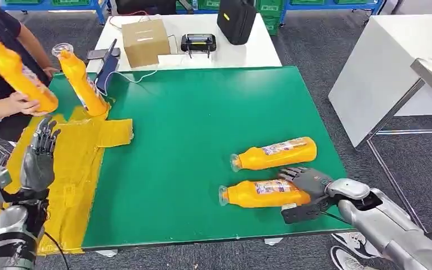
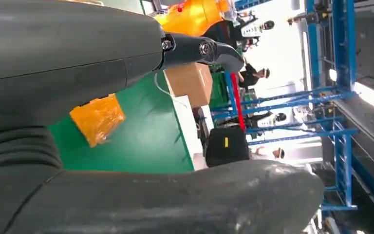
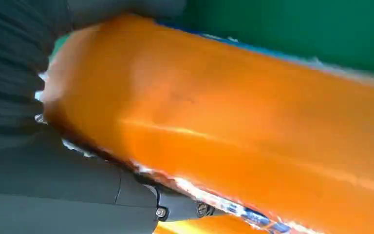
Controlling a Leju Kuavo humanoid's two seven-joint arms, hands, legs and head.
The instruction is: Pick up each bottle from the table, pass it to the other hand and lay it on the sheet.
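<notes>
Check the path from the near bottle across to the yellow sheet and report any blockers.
Nothing visible blocks it. The right hand is on the near bottle; bare green table lies between it and the sheet. The far bottle lies behind, off that line.

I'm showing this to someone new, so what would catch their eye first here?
Two orange bottles lie on the green table at the right; the right robot hand rests against the nearer bottle, beside the farther bottle. At the far left, a person's hand lifts another bottle above the yellow sheet.
</notes>
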